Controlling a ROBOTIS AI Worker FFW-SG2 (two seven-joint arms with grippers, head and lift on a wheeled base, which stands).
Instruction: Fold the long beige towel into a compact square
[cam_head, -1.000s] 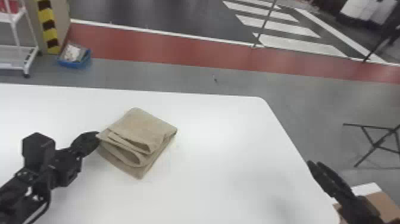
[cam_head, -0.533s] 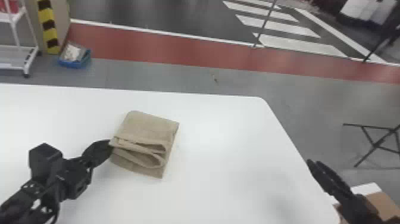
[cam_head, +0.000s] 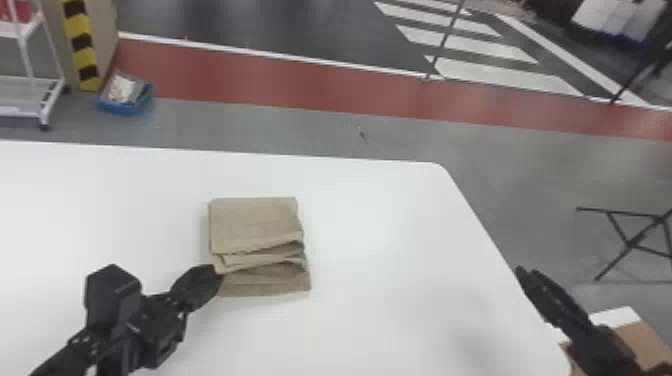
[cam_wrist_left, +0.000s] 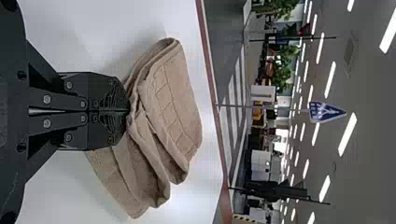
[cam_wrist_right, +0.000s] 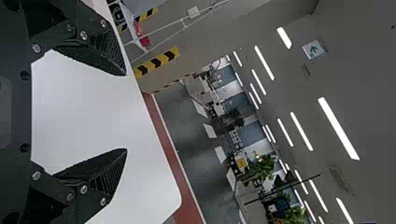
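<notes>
Left arm (cam_head: 150, 330), right arm (cam_head: 607, 347): black, segmented. Block (cam_head: 112, 292) on left arm: angular, flat-faced. Left fingers (cam_head: 192, 289): black, broad, flat, fine curved ridges near tips. Right fingers (cam_head: 555, 302): black, wedge-shaped, tapering, ridged. Screws (cam_wrist_left: 46, 99): round, silvery, on finger links. Mounting plate (cam_wrist_right: 16, 112): black, round dark holes, greyer rounded panel (cam_wrist_right: 4, 112).

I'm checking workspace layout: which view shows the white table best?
The head view: it looks down on the table, far edge and rounded corner included. The left wrist view shows parts around the towel; the right wrist view, a stretch with one corner.
</notes>
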